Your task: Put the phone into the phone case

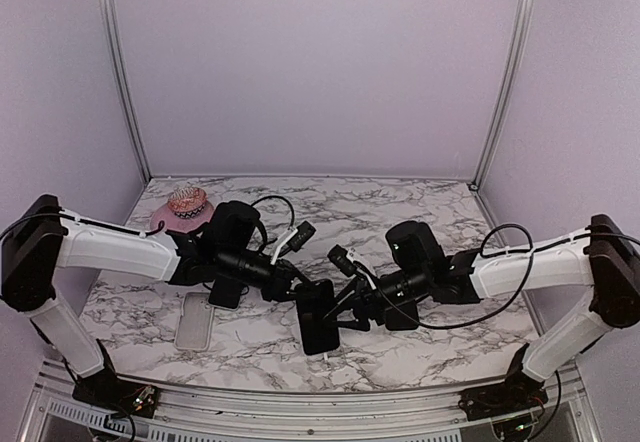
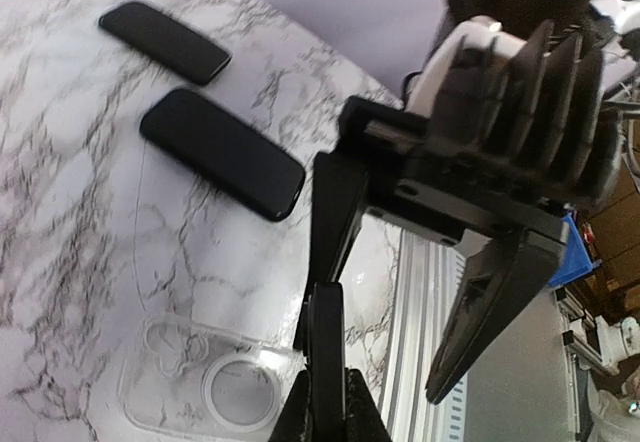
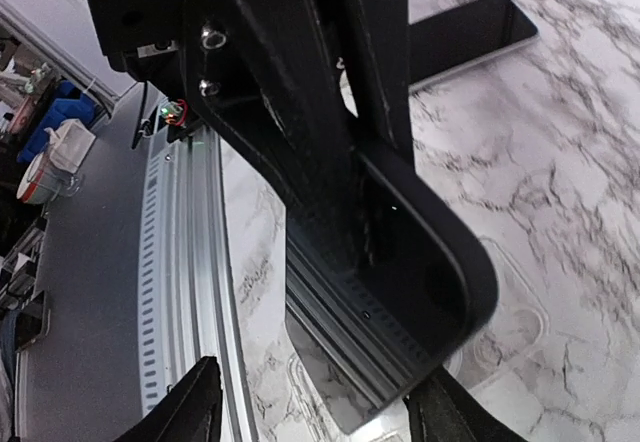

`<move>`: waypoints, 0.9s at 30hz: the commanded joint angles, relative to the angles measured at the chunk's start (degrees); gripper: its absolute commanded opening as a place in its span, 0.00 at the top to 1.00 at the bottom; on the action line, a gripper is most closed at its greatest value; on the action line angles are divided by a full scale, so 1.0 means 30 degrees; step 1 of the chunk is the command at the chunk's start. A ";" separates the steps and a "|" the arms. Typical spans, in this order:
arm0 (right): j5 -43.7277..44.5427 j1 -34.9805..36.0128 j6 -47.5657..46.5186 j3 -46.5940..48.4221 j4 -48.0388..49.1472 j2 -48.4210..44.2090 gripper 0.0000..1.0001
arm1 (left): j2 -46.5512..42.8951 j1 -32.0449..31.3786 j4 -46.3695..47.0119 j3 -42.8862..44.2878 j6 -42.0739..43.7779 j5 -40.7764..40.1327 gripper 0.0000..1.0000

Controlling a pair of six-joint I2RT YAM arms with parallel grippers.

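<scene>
The left claw (image 1: 306, 295) was pinched shut on a thin black rectangular phone (image 1: 320, 328), held off the white marble-patterned table (image 1: 420, 212). The right claw (image 1: 347, 312) stood spread just beside the phone. A clear plastic phone case (image 1: 193, 320) lay flat on the table under the left arm.

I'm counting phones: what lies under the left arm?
From above, one black phone pokes out, its far end covered by the arm.
</scene>
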 commanded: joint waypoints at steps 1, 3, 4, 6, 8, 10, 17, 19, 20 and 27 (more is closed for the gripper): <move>0.2722 0.0304 0.1990 -0.1403 0.0162 -0.0944 0.37 | 0.1827 0.0442 -0.1187 0.0648 -0.1962 -0.0407 1.00; 0.3529 0.0525 0.2536 -0.1884 0.0092 -0.1072 0.35 | 0.2150 0.0525 -0.0566 0.0584 -0.2065 0.0121 1.00; 0.4023 0.0668 0.2776 -0.1995 -0.0056 -0.1115 0.34 | 0.2275 0.0667 -0.0240 0.0516 -0.2241 0.0271 1.00; 0.4624 0.1059 0.3122 -0.2230 -0.0188 -0.1219 0.34 | 0.2563 0.1039 0.0052 0.0499 -0.2691 0.0550 1.00; 0.5184 0.1366 0.3514 -0.2498 -0.0048 -0.1414 0.33 | 0.2810 0.1310 0.0423 0.0316 -0.3330 0.0739 1.00; 0.5850 0.1577 0.4007 -0.2792 0.0064 -0.1561 0.33 | 0.2997 0.1390 0.1104 0.0034 -0.4009 0.1067 1.00; 1.1090 0.4325 0.5276 -0.3082 -0.1188 -0.2184 0.24 | 0.2996 0.1366 0.3959 -0.0847 -0.6198 0.1541 1.00; 1.2420 0.5293 0.5694 -0.3091 -0.1745 -0.2205 0.24 | 0.2993 0.1323 0.4161 -0.0766 -0.6237 0.1515 1.00; 1.3074 0.5662 0.5987 -0.3106 -0.1988 -0.2205 0.24 | 0.3046 0.1309 0.4163 -0.0784 -0.6190 0.1518 1.00; 1.4446 0.6758 0.7440 -0.3493 -0.3337 -0.2661 0.28 | 0.4194 0.0818 0.4242 -0.0608 -0.5979 0.1751 1.00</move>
